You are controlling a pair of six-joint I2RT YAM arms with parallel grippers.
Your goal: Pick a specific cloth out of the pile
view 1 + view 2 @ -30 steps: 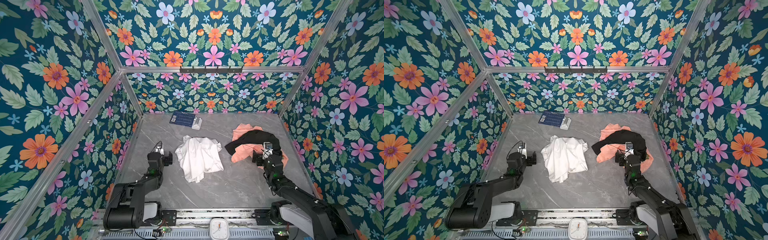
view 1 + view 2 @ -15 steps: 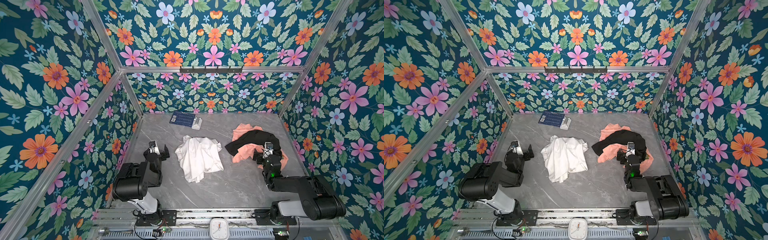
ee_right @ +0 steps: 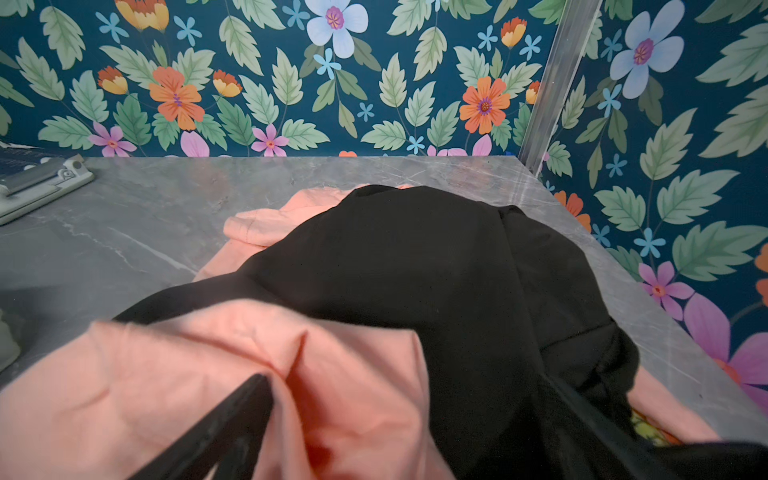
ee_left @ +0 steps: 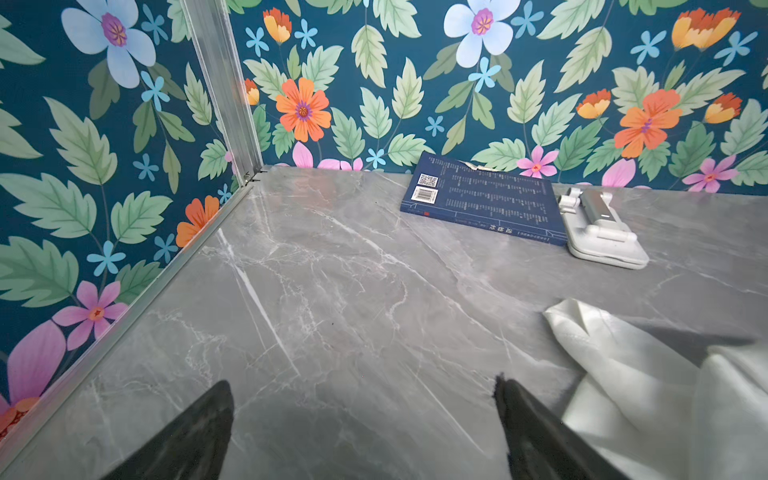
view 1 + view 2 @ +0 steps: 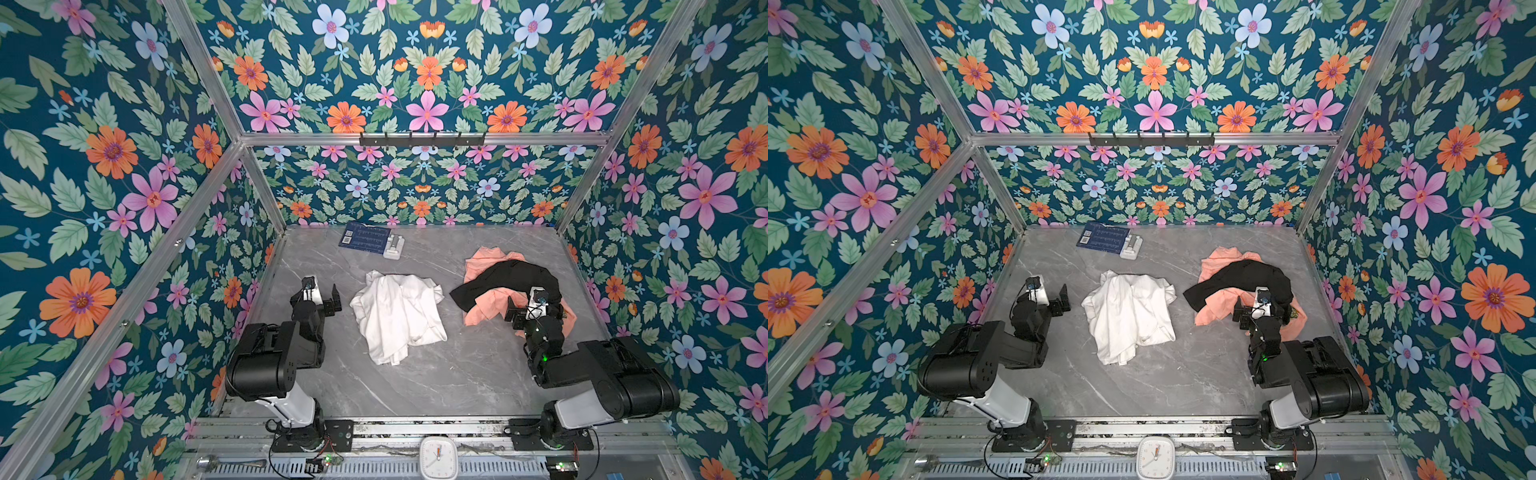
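the white cloth lies crumpled mid-table on the grey marble tabletop, just beside the left gripper and apart from it, whose jaws stand spread and empty. the right gripper, equally wide and holding nothing, hangs low over the pile of peach garment and black garment. the dark blue book shows a qr code and a barcode; its print is too small to read.
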